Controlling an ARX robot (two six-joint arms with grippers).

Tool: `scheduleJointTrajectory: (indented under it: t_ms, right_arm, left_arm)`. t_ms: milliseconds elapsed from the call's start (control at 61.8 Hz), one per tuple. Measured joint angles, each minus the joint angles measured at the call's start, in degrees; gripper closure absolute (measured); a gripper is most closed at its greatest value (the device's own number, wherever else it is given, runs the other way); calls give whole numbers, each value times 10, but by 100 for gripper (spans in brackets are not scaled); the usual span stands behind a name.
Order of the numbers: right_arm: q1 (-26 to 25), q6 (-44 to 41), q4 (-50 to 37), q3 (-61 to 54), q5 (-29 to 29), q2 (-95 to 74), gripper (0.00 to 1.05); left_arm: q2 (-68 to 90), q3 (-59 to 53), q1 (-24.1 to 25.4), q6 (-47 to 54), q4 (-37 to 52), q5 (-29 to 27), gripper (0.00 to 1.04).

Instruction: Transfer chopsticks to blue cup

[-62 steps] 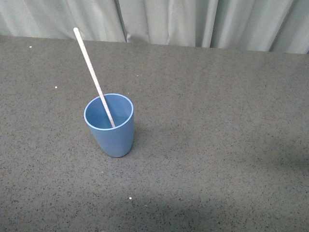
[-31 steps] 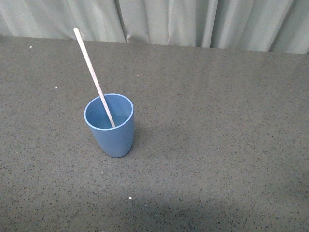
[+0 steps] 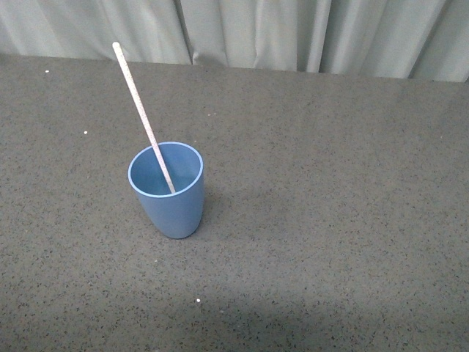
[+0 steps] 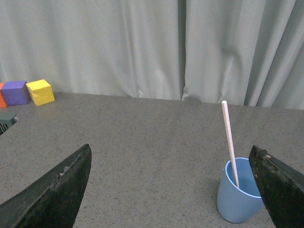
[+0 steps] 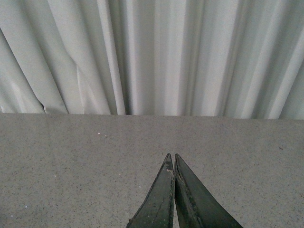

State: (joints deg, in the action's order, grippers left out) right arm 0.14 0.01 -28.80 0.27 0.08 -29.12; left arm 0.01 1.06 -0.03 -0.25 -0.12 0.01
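The blue cup (image 3: 167, 189) stands upright on the dark speckled table, left of the middle in the front view. The cream chopstick (image 3: 139, 110) stands inside it, leaning up and to the far left over the rim. Neither arm shows in the front view. In the left wrist view the cup (image 4: 237, 197) and chopstick (image 4: 229, 140) sit just inside the right finger of my left gripper (image 4: 173, 152), which is wide open and empty. My right gripper (image 5: 172, 156) is shut on nothing, pointing over bare table toward the curtain.
A grey curtain (image 3: 242, 33) hangs along the table's far edge. A yellow block (image 4: 40, 91) and a purple block (image 4: 15, 92) with an orange one beside it sit at the far side in the left wrist view. A dark object (image 4: 6, 121) shows at that view's edge.
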Motion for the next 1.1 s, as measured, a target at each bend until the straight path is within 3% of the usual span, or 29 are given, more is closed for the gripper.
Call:
scheduleJointTrajectory:
  t_ms: [842,955,1101]
  right_arm:
    - [0,0,185,0,0,190,104]
    - [0,0,277,0,-2,262,104]
    - [0,0,287,0,-1,288,104]
  left_arm:
    - [0,0,0,0,0,0,7]
    - [0,0,0,0,0,0,7]
    - [0,0,0,0,0,0,7]
